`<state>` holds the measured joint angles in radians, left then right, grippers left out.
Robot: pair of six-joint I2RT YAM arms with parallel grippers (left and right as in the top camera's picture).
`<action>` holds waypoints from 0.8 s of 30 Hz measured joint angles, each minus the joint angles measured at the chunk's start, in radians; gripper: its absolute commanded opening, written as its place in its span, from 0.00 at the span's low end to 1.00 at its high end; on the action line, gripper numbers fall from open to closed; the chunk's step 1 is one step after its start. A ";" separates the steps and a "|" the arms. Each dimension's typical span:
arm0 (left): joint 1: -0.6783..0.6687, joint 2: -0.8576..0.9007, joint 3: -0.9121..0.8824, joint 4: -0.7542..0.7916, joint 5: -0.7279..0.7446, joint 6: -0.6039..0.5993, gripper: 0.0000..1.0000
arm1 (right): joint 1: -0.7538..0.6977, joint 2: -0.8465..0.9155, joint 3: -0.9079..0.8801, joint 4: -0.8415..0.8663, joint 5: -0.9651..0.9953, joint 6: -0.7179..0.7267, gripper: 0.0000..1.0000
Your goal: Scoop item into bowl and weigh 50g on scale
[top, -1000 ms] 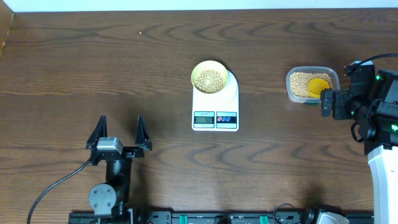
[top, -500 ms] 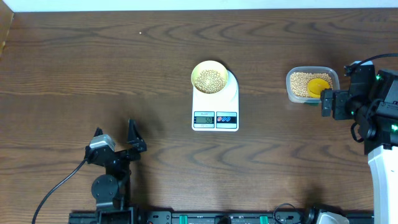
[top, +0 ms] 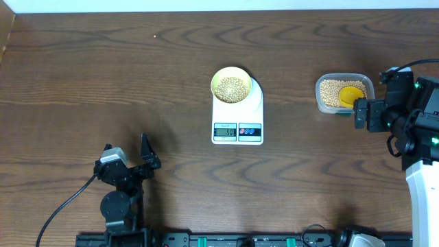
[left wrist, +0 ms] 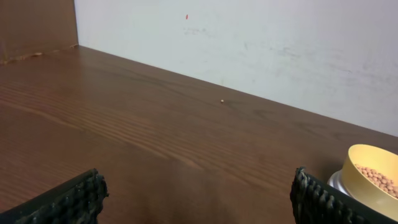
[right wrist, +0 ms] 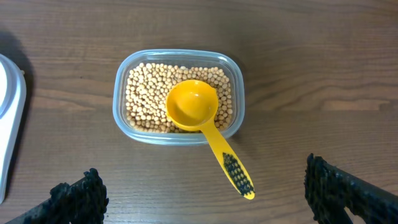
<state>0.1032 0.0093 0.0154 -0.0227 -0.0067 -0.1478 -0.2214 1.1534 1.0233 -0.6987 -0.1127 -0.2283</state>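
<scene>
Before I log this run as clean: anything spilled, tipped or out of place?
One small pale speck lies alone on the table, far back-left of the scale; possibly a stray bean, too small to tell. The bowl, tub and scoop look orderly.

Wood-grain table [top: 103, 68] (matt), smooth plastic scale [top: 237, 113], clear tub [right wrist: 117, 106]

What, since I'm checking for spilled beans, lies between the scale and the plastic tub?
Nothing. The overhead view shows only bare table between the scale and the tub, with no spill visible.
</scene>
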 measured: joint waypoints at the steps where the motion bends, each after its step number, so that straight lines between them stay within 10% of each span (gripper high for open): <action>1: 0.000 0.000 0.000 0.000 0.000 0.003 0.97 | 0.000 0.000 0.000 0.000 0.000 0.000 0.99; 24: 0.000 0.000 0.000 0.000 0.000 0.017 0.97 | 0.000 0.000 0.000 0.000 0.000 0.000 0.99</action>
<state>0.1032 0.0093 0.0154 -0.0227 -0.0067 -0.1307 -0.2214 1.1534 1.0233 -0.6987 -0.1127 -0.2287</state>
